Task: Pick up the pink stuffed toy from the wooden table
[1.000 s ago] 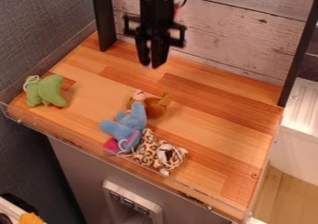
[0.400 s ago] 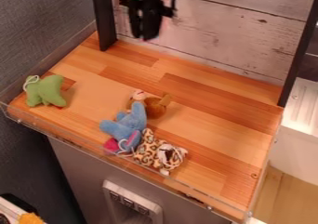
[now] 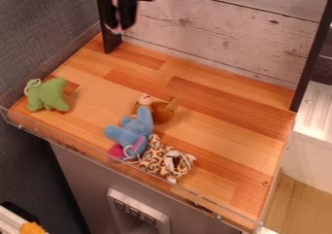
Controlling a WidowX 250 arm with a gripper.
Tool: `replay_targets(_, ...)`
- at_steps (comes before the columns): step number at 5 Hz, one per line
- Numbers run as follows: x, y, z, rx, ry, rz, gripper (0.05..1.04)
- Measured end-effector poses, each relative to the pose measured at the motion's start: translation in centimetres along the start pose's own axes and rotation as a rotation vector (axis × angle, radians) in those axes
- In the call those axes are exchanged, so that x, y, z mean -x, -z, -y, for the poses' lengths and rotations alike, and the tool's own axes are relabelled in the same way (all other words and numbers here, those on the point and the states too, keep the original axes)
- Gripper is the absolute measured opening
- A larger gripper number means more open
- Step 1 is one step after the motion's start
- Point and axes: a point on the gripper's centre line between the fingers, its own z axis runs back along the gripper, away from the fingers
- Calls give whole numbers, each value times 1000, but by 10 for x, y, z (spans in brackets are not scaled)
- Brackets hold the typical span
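Observation:
The black gripper [image 3: 118, 28] hangs at the upper left, in front of the dark post and above the back left of the wooden surface. No toy touches it. A green plush toy [image 3: 47, 95] lies by the left edge. Near the middle, a brown plush toy [image 3: 162, 110] touches the raised part of a blue plush toy [image 3: 131, 133], which has a magenta patch at its lower left. Against the blue one's right side lies a leopard-spotted plush toy [image 3: 155, 156] with a pale striped face, close to the front edge.
A clear low rim [image 3: 123, 167] runs along the front of the wooden surface. Dark posts stand at the back left [image 3: 110, 40] and right [image 3: 314, 58], with a whitewashed plank wall [image 3: 227, 29] between them. A grey wall [image 3: 45, 29] borders the left side.
Over the earlier frames the gripper has moved up and to the left, from in front of the plank wall to the left post. The plush toys have kept their places.

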Motion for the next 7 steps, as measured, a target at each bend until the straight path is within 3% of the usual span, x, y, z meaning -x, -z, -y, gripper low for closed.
replay_targets(1,0,-7,-13,3,-32,15,245)
replay_targets(2,-11,-7,-26,6,26,7,245)
replay_targets(4,-29,9,-38,-12,254,7,245)
replay_targets(5,-37,33,-41,-18,290,9,244)
replay_targets(7,-49,87,-37,-11,201,15,244)
